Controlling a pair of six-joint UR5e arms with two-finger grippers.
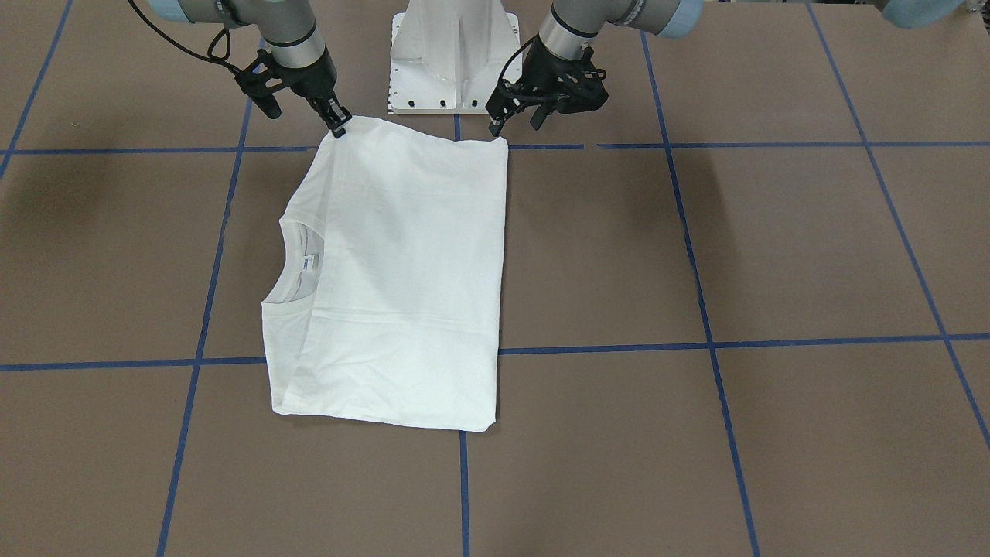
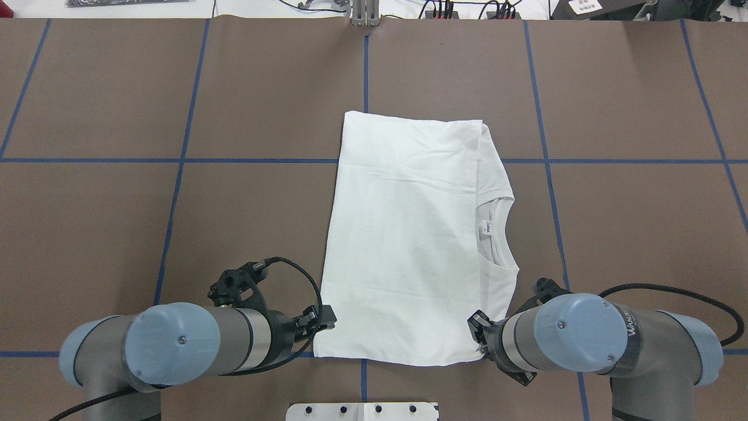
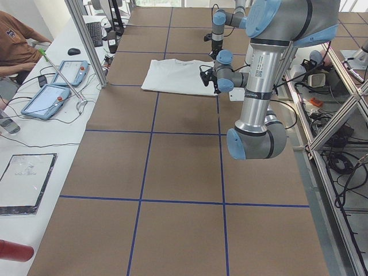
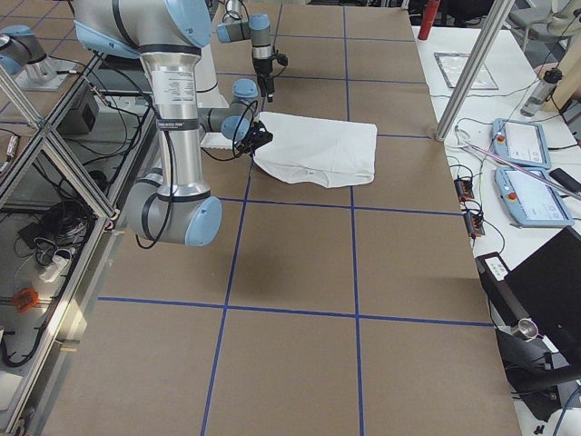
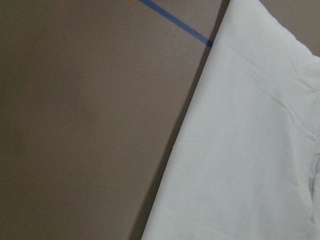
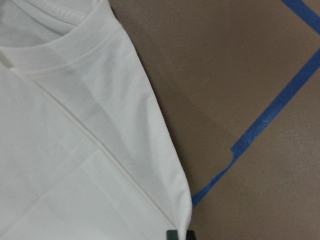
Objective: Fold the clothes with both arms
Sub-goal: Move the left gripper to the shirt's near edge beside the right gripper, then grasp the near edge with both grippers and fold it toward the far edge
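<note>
The white shirt [image 1: 410, 271] lies folded into a flat rectangle on the brown table, collar and neck label [image 1: 309, 261] facing the robot's right side. Seen from overhead, the shirt [image 2: 409, 234] spans the centre between both arms. My right gripper [image 1: 339, 128] [image 2: 479, 330] is shut on the shirt's near right corner, and the right wrist view shows that corner [image 6: 182, 227] at its fingertips. My left gripper [image 1: 514, 122] [image 2: 318, 320] stands open just beside the near left corner, not holding cloth. A broad part of the shirt and bare table show in the left wrist view. Printed text is visible on my right arm.
The white pedestal base [image 1: 452, 54] stands right behind the shirt's near edge, between the arms. Blue tape lines [image 1: 696, 294] grid the brown table. A side bench with tablets [image 3: 52, 98] and a seated person [image 3: 14, 43] lies beyond the table's far edge.
</note>
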